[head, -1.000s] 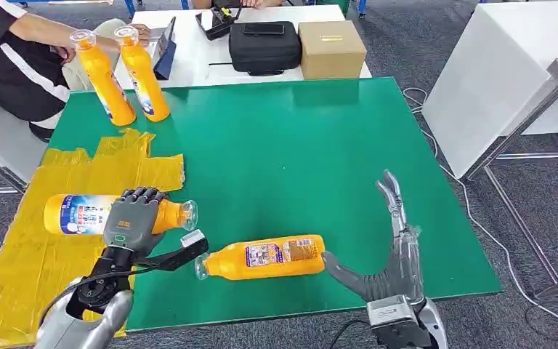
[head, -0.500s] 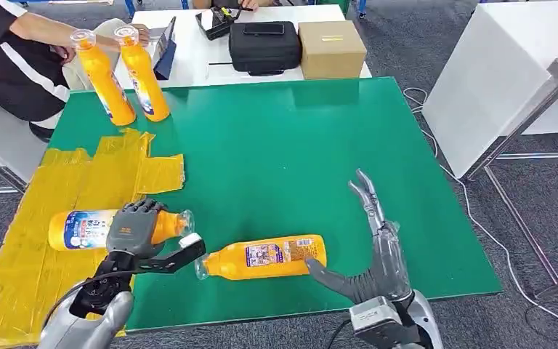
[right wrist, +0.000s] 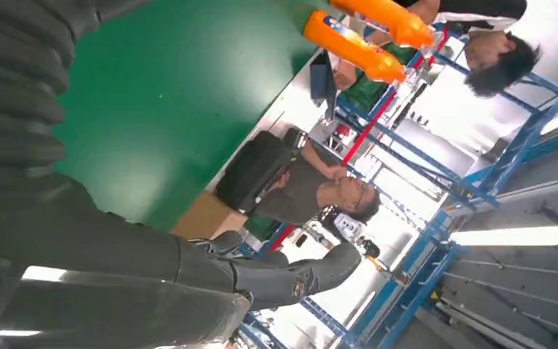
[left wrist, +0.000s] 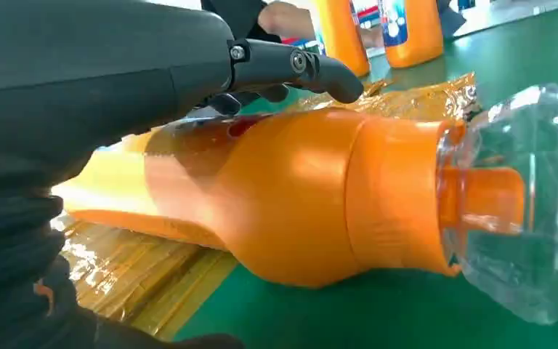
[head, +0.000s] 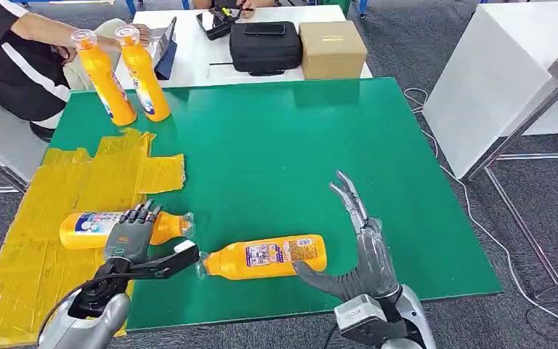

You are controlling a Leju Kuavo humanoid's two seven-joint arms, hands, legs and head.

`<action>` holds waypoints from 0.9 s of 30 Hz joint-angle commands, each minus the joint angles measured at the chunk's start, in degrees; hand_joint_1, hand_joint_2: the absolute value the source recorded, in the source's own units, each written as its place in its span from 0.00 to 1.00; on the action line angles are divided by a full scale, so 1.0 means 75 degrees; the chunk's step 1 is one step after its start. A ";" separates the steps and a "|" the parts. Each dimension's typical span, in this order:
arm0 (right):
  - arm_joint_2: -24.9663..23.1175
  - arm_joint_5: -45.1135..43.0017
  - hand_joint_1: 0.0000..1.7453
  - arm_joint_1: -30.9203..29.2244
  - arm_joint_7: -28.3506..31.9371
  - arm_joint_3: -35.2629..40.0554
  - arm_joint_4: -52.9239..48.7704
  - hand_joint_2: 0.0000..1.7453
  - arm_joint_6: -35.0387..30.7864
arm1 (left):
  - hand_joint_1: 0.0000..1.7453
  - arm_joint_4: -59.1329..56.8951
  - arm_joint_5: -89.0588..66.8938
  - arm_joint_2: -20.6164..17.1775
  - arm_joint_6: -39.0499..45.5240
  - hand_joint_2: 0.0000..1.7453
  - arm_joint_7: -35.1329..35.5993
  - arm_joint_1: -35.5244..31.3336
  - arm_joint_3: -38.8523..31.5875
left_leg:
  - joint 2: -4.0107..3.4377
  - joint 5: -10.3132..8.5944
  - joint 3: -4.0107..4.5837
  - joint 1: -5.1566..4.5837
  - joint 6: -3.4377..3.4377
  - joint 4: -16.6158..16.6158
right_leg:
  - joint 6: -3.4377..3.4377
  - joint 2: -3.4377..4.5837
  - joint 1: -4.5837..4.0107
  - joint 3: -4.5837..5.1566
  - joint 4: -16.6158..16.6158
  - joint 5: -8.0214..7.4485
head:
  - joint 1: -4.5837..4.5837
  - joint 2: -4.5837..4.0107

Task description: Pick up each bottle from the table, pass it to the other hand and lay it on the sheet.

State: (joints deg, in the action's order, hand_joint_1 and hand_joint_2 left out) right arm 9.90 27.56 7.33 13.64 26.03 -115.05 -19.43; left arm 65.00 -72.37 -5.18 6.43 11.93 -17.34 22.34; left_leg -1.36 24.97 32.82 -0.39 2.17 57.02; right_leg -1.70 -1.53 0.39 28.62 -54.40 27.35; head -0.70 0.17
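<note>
Green tabletop (head: 276, 145) underneath everything, smooth and flat, so nothing to stop a round thing from rolling

Yellow sheet (head: 36, 247) spread over the near left part, crinkled and hanging past the edge; likely to drag or bunch if caught by a withdrawing finger

Two upright bottles (head: 105, 76) at the far left corner, just beyond the sheet and well apart from both hands; no danger there yet

Laid bottle (head: 91, 227) on its side, body on the sheet, clear cap poking over the sheet's edge onto the green. Judged as barely placed: could roll off towards the cap end if nudged

Middle bottle (head: 265, 257) on its side on bare green, near the front edge, cap pointing at the left hand. Could spin or slide away under a push on the base alone, or roll off the front

Right hand (head: 363, 254) holding nothing, spread wide, fingers raised, thumb well clear above the middle bottle. Risk once lowered: closing too early and squirting the bottle out leftwards

Left hand (head: 131, 234) draped over the laid bottle with fingers loose and straight, wrist camera stuck out sideways close to the middle bottle's cap; not gripping, as far as can be judged. Risk: clipping that cap, or dragging the laid bottle along on lifting
</note>
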 commanded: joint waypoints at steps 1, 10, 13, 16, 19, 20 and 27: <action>0.0247 -0.0023 0.00 -0.0138 -0.0111 0.0102 0.0458 1.00 -0.0135 | 0.00 0.0163 0.0061 0.0079 -0.0275 1.00 0.0023 0.0195 -0.0222 | -0.0002 0.0005 -0.0029 0.0004 -0.0018 -0.0009 | 0.0005 0.0032 -0.0001 -0.0025 0.0013 -0.0002 | 0.0000 0.0000; 0.0101 0.1034 0.00 0.0202 -0.0800 -0.0280 0.0193 1.00 0.0066 | 0.00 0.1661 0.0236 0.0159 0.0302 0.00 -0.0302 0.0652 -0.0185 | 0.0011 0.0007 -0.0028 0.0004 -0.0015 -0.0003 | 0.0004 0.0011 -0.0001 -0.0026 0.0008 0.0006 | 0.0000 0.0000; 0.0086 0.2106 0.00 0.0616 -0.1548 -0.0682 -0.0160 1.00 0.0321 | 0.00 0.4114 0.0680 0.0129 0.0603 1.00 -0.0510 0.1210 0.0287 | 0.0018 0.0010 -0.0002 0.0007 -0.0011 0.0014 | 0.0003 0.0004 -0.0005 -0.0003 -0.0004 0.0009 | 0.0003 0.0000; 0.0080 0.2105 0.00 0.0639 -0.1519 -0.0729 -0.0159 1.00 0.0343 | 0.00 0.4490 0.0664 0.0066 0.0375 1.00 -0.0296 0.1276 0.0394 | 0.0020 0.0008 0.0003 0.0003 -0.0009 0.0012 | 0.0001 -0.0002 0.0000 0.0004 -0.0004 0.0009 | -0.0003 0.0000; 0.0036 0.2112 0.00 0.0598 -0.1492 -0.0733 -0.0096 1.00 0.0349 | 0.00 0.4246 0.0729 0.0008 0.0478 1.00 -0.0336 0.1243 0.0363 | 0.0003 0.0016 -0.0025 0.0004 -0.0019 0.0002 | 0.0006 0.0030 0.0000 -0.0020 0.0006 0.0009 | 0.0003 0.0000; 0.0036 0.2112 0.00 0.0598 -0.1492 -0.0733 -0.0096 1.00 0.0349 | 0.00 0.4246 0.0729 0.0008 0.0478 1.00 -0.0336 0.1243 0.0363 | 0.0004 0.0011 -0.0019 0.0005 -0.0018 0.0001 | 0.0006 0.0023 -0.0002 -0.0016 0.0006 0.0006 | -0.0003 0.0003; 0.0026 0.2450 0.00 0.0618 -0.1691 -0.0769 -0.0087 1.00 0.0390 | 0.00 0.4359 0.0928 0.0003 0.0982 1.00 -0.0730 0.1259 0.0410 | 0.0005 0.0005 -0.0019 0.0003 -0.0013 -0.0003 | 0.0005 0.0015 -0.0001 -0.0010 0.0007 0.0003 | 0.0000 0.0000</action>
State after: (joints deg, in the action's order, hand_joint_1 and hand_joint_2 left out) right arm 11.08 43.50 11.88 2.60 21.77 -116.15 -17.22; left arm 95.71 -67.12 -4.42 10.14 9.27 -7.79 23.61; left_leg -1.38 24.98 32.74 -0.39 2.17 57.03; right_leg -1.69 -1.51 0.39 28.61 -54.39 27.35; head -0.70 0.17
